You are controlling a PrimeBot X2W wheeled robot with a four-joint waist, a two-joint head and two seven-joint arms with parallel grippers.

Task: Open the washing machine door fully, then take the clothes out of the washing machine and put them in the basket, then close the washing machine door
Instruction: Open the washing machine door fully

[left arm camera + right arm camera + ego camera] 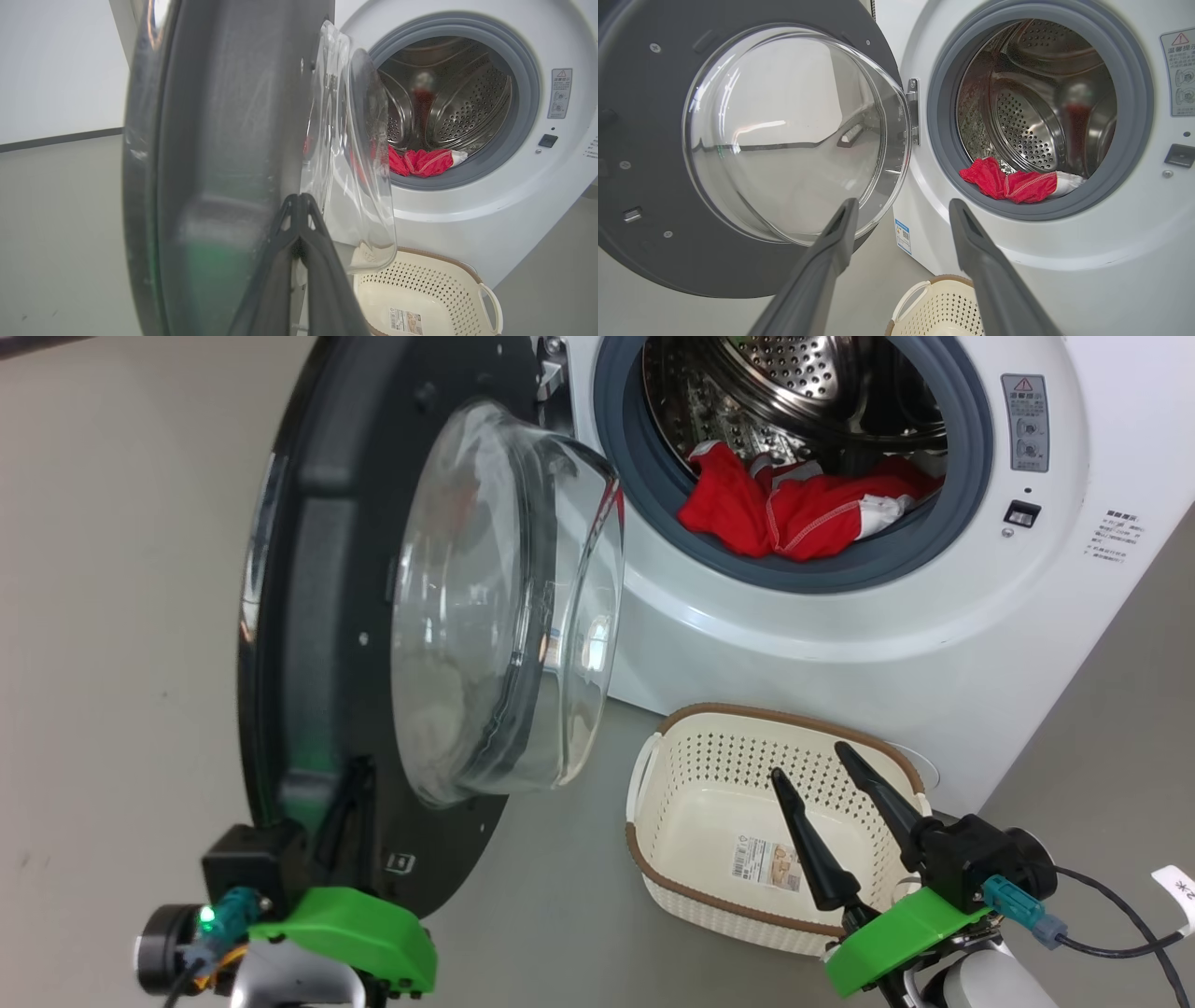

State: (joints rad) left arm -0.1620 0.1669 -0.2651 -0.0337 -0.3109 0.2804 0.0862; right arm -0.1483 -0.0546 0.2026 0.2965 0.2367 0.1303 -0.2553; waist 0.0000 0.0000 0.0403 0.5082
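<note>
Although the washing machine door (317, 616) was swung wide, the closed left gripper (299, 200) set against it, the clothes (794, 509) were not yet taken from the washing machine (840, 644), and the basket (653, 868) was left empty beneath the spread right gripper (808, 760).

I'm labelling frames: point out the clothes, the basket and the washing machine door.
the clothes (803, 513), head view, middle of the red fabric.
the basket (695, 821), head view, its bare base.
the washing machine door (644, 93), right wrist view, its dark rim.

clothes (803, 509) in washing machine (840, 644)
</note>
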